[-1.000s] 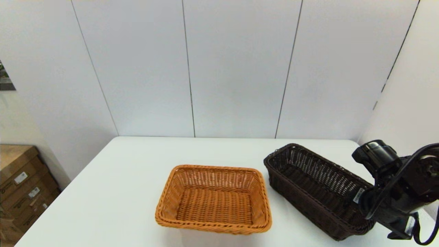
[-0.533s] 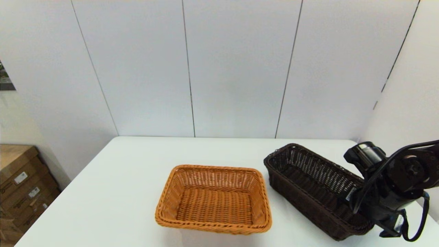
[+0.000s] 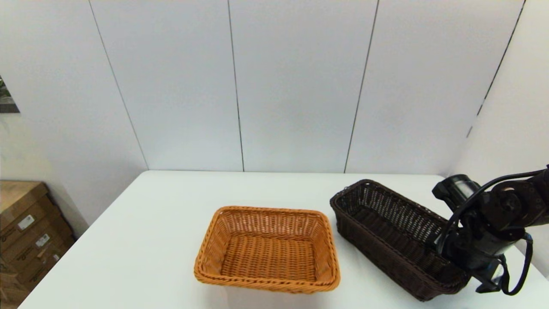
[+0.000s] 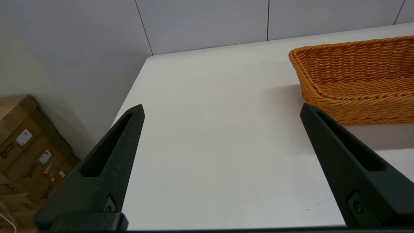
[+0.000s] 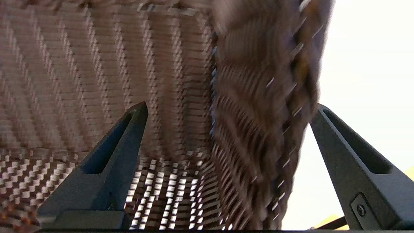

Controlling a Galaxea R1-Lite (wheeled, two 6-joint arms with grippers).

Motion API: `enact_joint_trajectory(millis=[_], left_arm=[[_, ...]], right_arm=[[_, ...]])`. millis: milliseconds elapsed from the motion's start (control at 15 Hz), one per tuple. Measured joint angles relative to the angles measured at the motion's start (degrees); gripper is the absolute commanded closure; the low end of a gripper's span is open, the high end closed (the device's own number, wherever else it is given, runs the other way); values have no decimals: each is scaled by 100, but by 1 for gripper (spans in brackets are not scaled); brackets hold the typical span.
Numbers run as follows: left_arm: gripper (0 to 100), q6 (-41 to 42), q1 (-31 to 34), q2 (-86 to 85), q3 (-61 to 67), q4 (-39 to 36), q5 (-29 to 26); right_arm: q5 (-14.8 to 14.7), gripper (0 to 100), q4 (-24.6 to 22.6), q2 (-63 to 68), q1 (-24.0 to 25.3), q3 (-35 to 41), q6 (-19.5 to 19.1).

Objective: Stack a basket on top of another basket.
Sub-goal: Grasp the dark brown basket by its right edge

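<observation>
A: Right wrist view puts the right end effector (image 5: 226,110) spread wide, straddling the near wall of the dark brown woven wicker basket (image 3: 394,231) at the head frame's lower right.

B: Seat deeper, pinch the braided rim squarely, lift level.

A: Obstacles?

B: None; the orange-tan rectangular wicker basket (image 3: 268,249) sits centre on the white desk (image 3: 150,240). Left end effector (image 4: 221,110) hangs spread, idle.

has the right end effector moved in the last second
Yes. The right end effector has shifted left and down at the dark brown basket, which stayed put; it straddles the basket's wall, open.
</observation>
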Motion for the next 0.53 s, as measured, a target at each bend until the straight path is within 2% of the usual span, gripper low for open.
enact_joint_trajectory(millis=[533], left_arm=[[0,0,2,0,0,2,-2]], right_arm=[[22,0,10,45,-293,-41,-74]])
